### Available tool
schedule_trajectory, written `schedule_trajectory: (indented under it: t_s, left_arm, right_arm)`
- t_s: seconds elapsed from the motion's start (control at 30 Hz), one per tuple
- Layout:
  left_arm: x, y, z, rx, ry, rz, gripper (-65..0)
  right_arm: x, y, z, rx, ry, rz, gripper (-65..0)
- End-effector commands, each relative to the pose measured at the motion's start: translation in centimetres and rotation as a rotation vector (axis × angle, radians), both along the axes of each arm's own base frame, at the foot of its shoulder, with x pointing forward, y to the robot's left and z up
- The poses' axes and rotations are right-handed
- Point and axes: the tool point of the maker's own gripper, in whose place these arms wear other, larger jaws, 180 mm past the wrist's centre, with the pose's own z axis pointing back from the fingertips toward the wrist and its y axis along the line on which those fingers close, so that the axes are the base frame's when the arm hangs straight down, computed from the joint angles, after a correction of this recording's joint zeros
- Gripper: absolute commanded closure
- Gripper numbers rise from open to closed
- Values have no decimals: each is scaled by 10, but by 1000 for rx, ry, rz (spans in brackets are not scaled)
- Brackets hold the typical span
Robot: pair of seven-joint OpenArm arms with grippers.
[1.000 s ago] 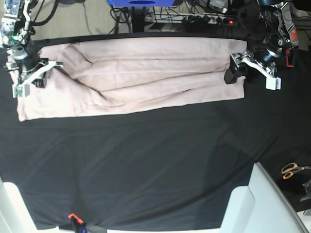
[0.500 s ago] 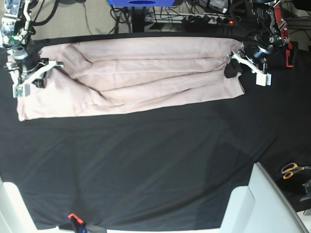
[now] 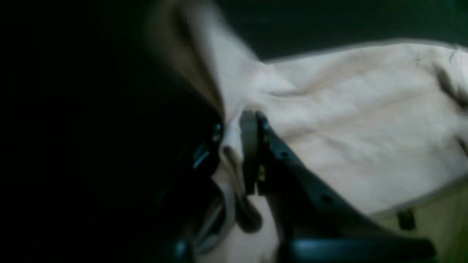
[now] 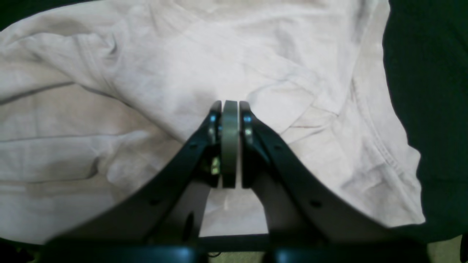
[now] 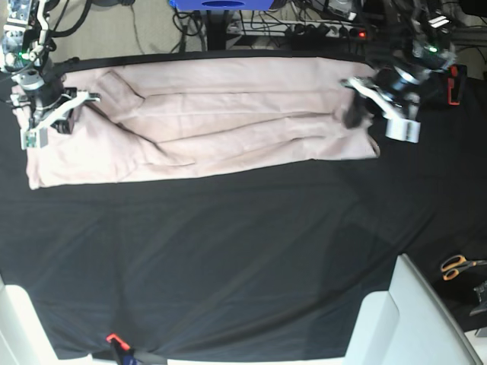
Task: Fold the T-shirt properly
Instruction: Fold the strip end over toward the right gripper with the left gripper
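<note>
The pale pink T-shirt [image 5: 228, 114] lies as a long, creased band across the far part of the black table cloth [image 5: 228, 251]. My left gripper [image 5: 354, 114] is at the band's right end. In the left wrist view it [image 3: 230, 128] is shut on a raised fold of the shirt [image 3: 365, 128]; that view is blurred. My right gripper [image 5: 57, 118] is at the band's left end. In the right wrist view it [image 4: 230, 104] is shut, with the shirt's fabric [image 4: 146, 73] puckering up to its tips.
Orange-handled scissors [image 5: 456, 266] lie at the right edge. A white box [image 5: 411, 319] stands at the front right. A power strip and cables [image 5: 319, 30] run behind the table. A red clamp [image 5: 114, 338] sits at the front edge.
My left gripper has moved toward the left of the base view, drawing the shirt's right end inward and lifting it. My right gripper has stayed in place.
</note>
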Motion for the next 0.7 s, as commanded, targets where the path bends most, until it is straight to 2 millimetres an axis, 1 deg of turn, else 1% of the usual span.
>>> schedule_trajectory:
  t_s: [0.0,0.07,0.13,0.2,0.23,0.3,0.37,0.47,0.57,0.67]
  left_arm:
    - [5,-12,9,-19,-36,-21,0]
    - [5,-35,8,-43,-25,-55,0]
    - [5,-63,8,-75,-18,-100,0]
    - [6,-83,10,-98,-19,-132,0]
    - [6,-93,10,-109,-17,-148,0]
    - [16,-110,16,-126,-37,-178,0]
    - [23,-127,17,-140,-41,-198,0]
    - [32,-156,25,-163,-58,-248,0]
    - [40,-179,29,-177,-70,-297,0]
    - [44,-203,25,-198,-57,-354,0]
  right_arm:
    - [7,-4,10,-12,-39,6,-8]
    - [7,-3,10,-11,-40,5,-8]
    - [7,-3,10,-11,-40,5,-8]
    - [7,-5,10,-12,-40,2,-8]
    - [6,-5,10,-13,-40,1,-8]
    - [6,-5,10,-13,-39,1,-8]
    - [6,-5,10,-13,-37,1,-8]
    - [6,-5,10,-13,-37,1,-8]
    - [6,-4,9,-10,-37,3,-8]
    - [5,-4,9,-11,-37,2,-8]
